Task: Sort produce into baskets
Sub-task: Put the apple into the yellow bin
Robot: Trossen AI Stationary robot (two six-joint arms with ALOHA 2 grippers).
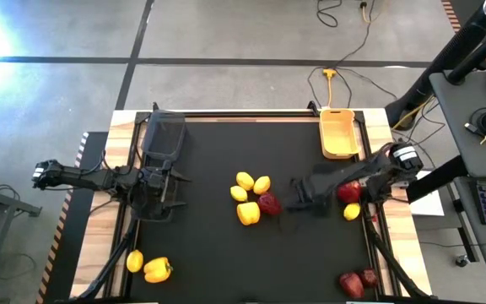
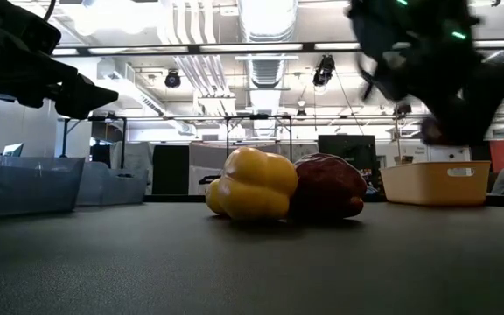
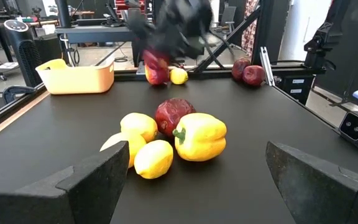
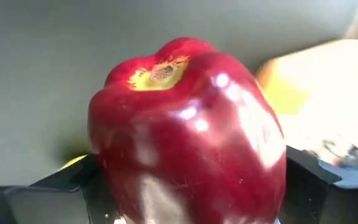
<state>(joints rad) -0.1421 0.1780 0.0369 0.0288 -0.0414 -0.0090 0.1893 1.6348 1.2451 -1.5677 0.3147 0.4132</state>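
From above, the right gripper [image 1: 350, 191] sits at the table's right side, near the yellow basket [image 1: 338, 135], with a red pepper [image 1: 348, 192] at its tip and a lemon [image 1: 352, 211] just beside it. The left gripper [image 1: 171, 181] waits at the left, by the black basket [image 1: 164, 135]. A cluster lies mid-table: three lemons [image 1: 251, 186], a yellow pepper [image 1: 248, 214] and a dark red pepper [image 1: 269, 203]. More pieces lie at the near edge: yellow ones [image 1: 148, 267] to the left, red ones [image 1: 357, 282] to the right.

The low view shows the yellow pepper [image 2: 252, 183] touching the dark red pepper [image 2: 326, 186], with the yellow basket [image 2: 434, 182] behind them.

The left wrist view shows its own fingers [image 3: 98, 177] spread wide, holding nothing, the cluster well ahead of them.

The right wrist view alone shows the grip: the red pepper [image 4: 188, 130] fills the frame, clamped between the dark fingers [image 4: 64, 186], stem scar facing the camera.
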